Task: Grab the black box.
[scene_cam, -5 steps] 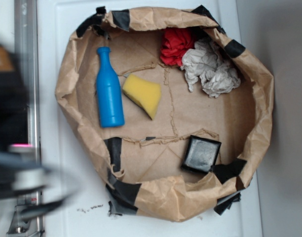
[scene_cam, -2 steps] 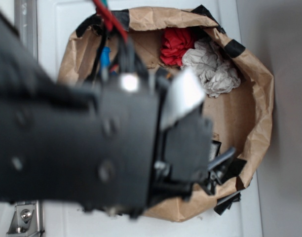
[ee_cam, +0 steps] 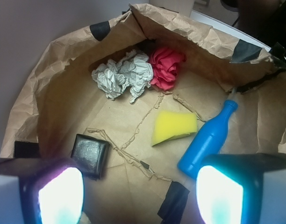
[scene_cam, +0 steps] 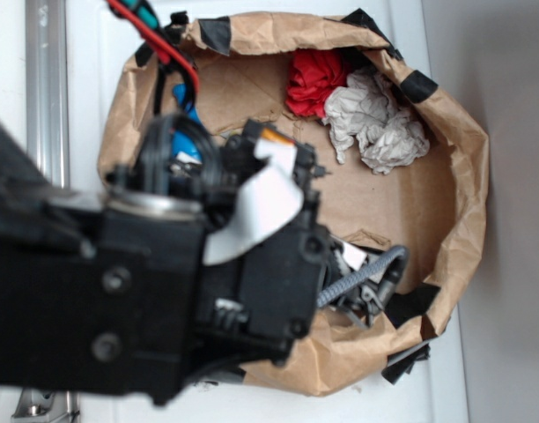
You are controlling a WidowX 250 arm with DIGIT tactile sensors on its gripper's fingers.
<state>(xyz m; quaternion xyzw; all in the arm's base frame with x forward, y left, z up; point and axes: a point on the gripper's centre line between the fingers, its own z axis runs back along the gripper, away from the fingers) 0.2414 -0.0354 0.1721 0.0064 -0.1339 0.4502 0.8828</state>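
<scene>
The black box [ee_cam: 90,155] lies flat on the brown paper floor of the bag, at the lower left of the wrist view. My gripper [ee_cam: 140,198] hovers above the bag floor, open, with its two glowing fingertips [ee_cam: 59,196] far apart and only bare paper between them. The box sits just beyond the left fingertip, outside the gap and not touched. In the exterior view my black arm [scene_cam: 164,282] covers the lower middle of the bag and hides the box.
A blue bottle [ee_cam: 208,140] lies close to the right fingertip, with a yellow sponge [ee_cam: 173,127] beside it. A red cloth [ee_cam: 165,67] and crumpled grey paper [ee_cam: 122,74] sit at the far side. Raised paper bag walls [ee_cam: 59,60] ring everything. A black tape patch [ee_cam: 173,200] is below.
My arm has swung in from the left over the bag. It now covers the bottle, the sponge and the box in the exterior view.
</scene>
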